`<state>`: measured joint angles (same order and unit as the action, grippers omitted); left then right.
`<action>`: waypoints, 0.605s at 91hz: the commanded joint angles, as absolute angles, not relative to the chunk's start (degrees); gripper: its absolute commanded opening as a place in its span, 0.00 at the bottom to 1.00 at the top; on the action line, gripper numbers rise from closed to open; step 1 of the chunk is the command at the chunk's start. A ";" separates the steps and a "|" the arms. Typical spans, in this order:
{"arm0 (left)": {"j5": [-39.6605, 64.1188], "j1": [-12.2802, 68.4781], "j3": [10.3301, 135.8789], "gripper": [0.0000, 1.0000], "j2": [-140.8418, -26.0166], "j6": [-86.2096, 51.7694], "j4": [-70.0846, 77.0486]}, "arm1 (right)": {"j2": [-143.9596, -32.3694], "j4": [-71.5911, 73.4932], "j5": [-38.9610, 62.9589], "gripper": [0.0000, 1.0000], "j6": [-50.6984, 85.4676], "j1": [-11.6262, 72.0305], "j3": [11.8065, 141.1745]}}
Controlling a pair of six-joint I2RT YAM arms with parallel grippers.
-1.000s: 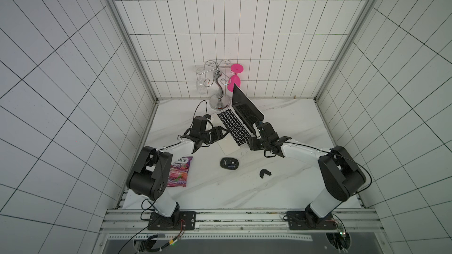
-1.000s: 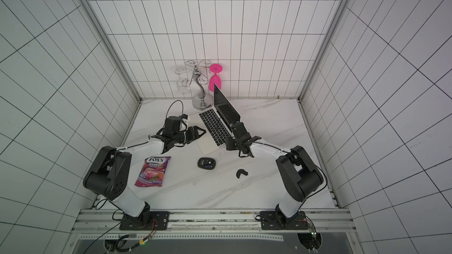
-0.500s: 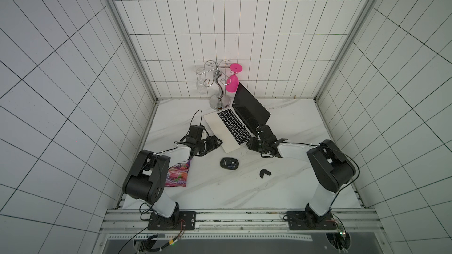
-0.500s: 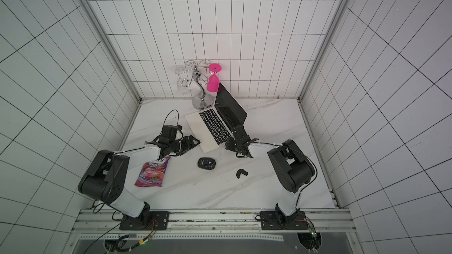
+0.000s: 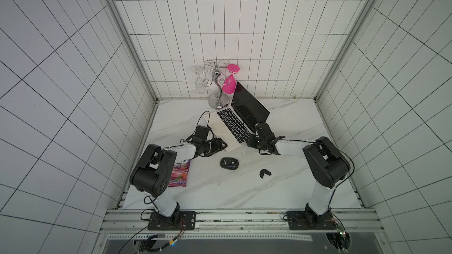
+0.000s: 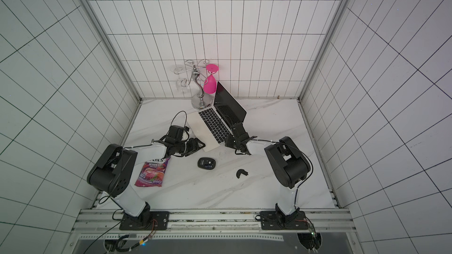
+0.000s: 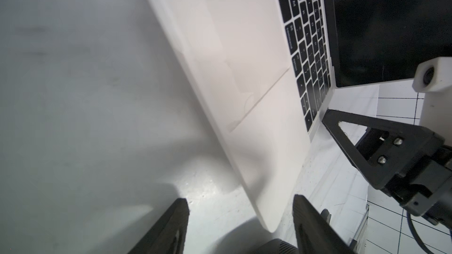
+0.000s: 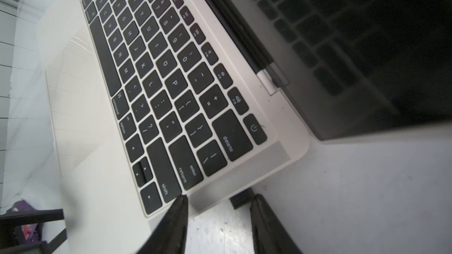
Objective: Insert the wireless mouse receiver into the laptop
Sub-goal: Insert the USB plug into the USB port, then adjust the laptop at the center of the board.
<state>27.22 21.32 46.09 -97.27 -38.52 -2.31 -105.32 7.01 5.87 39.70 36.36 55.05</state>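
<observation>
Hardly turned since a second ago, the laptop point(image 5: 220, 130) still lies diagonally with its near corner between the fingers of the left pincer point(image 7: 241, 213), which gapes wide and holds nothing; the right pincer point(image 8: 219, 197) stands about half open, unclamped, straddling the laptop's 4 o'clock side edge, where the wireless mouse receiver point(image 8: 241, 200) sits against that edge, just beside one finger. Bare table point(image 5: 293, 123) spreads at 3 o'clock; a glass stand point(image 5: 218, 101) crowds 12 o'clock; the mouse point(image 5: 229, 163) lies at 6 o'clock.

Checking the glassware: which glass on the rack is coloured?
The pink glass, hanging upside down beside the laptop screen; the other glass is clear.
</observation>
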 commanded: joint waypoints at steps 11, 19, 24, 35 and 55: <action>28.56 24.93 50.08 0.67 -100.64 -38.03 -0.56 | -99.94 -1.41 0.07 0.59 38.31 34.65 51.49; 29.02 26.20 51.88 0.66 -102.95 -38.26 -0.53 | -95.55 -6.75 -0.88 0.60 38.48 34.27 49.69; 29.30 27.11 53.39 0.66 -104.41 -38.38 -0.39 | -92.53 -10.51 -0.98 0.60 38.66 34.01 48.69; 29.94 29.44 57.43 0.65 -107.87 -38.65 -0.60 | -85.75 -20.41 -0.23 0.61 38.58 33.27 46.83; 30.67 35.31 67.59 0.66 -115.31 -38.50 -1.45 | -73.63 -36.28 8.45 0.61 39.05 32.44 42.84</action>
<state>30.20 32.45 62.54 -111.50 -39.44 -3.68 -77.80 -23.42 2.74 38.41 32.93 45.04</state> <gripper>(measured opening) 0.652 0.612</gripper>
